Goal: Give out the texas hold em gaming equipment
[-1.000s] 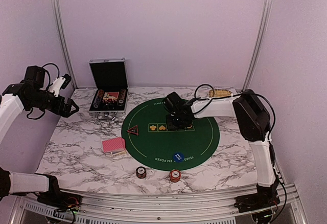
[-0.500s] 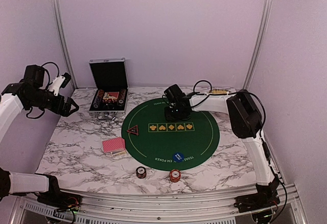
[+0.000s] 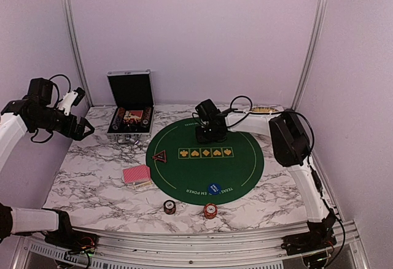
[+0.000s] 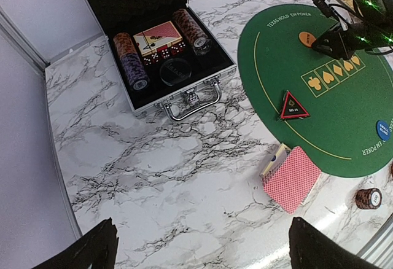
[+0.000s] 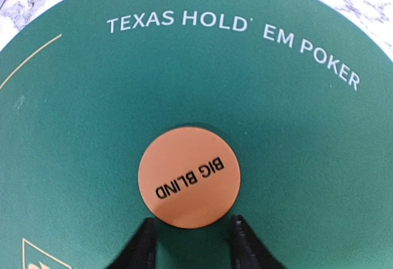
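Note:
An orange BIG BLIND disc (image 5: 188, 177) lies flat on the far part of the green poker mat (image 3: 245, 164), under the TEXAS HOLD'EM lettering. My right gripper (image 5: 192, 239) is low over the mat, open, its fingertips just short of the disc's near edge on either side. The disc also shows in the left wrist view (image 4: 306, 37). My left gripper (image 4: 199, 250) is open and empty, high over the table's left side. A pink-red-backed card deck (image 3: 136, 174) lies left of the mat. A dark triangular marker (image 3: 160, 156) and a blue disc (image 3: 214, 188) lie on the mat. Two chip stacks (image 3: 169, 206) (image 3: 210, 210) stand near the front.
An open black hinged case (image 3: 130, 112) with chips and cards stands at the back left. A tan wicker basket (image 3: 265, 110) sits at the back right, behind the right arm. The marble table (image 3: 92, 183) has metal posts at its back corners.
My right gripper has moved from the row of suit marks toward the far edge of the mat. The left arm has hardly moved.

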Controlling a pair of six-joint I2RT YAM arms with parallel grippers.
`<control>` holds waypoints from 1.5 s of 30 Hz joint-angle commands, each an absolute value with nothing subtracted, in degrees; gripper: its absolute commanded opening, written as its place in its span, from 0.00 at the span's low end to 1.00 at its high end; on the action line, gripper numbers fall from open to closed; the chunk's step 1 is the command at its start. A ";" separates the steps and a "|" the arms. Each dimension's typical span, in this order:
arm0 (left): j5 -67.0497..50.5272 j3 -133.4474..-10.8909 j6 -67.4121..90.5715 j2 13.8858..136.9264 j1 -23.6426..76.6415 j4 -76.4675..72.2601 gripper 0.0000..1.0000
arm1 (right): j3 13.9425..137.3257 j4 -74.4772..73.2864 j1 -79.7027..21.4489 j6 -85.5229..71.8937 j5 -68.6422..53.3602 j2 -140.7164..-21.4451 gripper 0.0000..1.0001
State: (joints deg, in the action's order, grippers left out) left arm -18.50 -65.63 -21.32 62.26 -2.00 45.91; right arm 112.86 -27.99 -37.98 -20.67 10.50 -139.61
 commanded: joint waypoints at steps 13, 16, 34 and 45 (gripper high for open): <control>-19.47 -65.92 -22.72 61.80 -2.19 48.14 0.99 | 83.27 -29.64 -49.02 -12.62 7.84 -109.92 0.69; -19.64 -65.62 -22.80 61.53 -2.17 48.16 0.99 | 78.91 -30.98 -51.87 -12.36 6.75 -108.21 0.65; -19.94 -66.16 -22.34 61.85 -2.18 48.32 0.99 | 73.46 -36.11 -57.14 -9.73 8.12 -107.46 0.60; -19.72 -66.88 -23.40 62.56 -2.19 49.95 0.99 | 71.54 -35.54 -57.45 -10.43 9.68 -107.03 0.59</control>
State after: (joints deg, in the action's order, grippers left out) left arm -19.07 -65.63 -22.35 62.22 -2.00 47.31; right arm 72.10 -35.16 -56.95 -10.26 8.49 -108.31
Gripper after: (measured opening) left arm 0.989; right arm 0.592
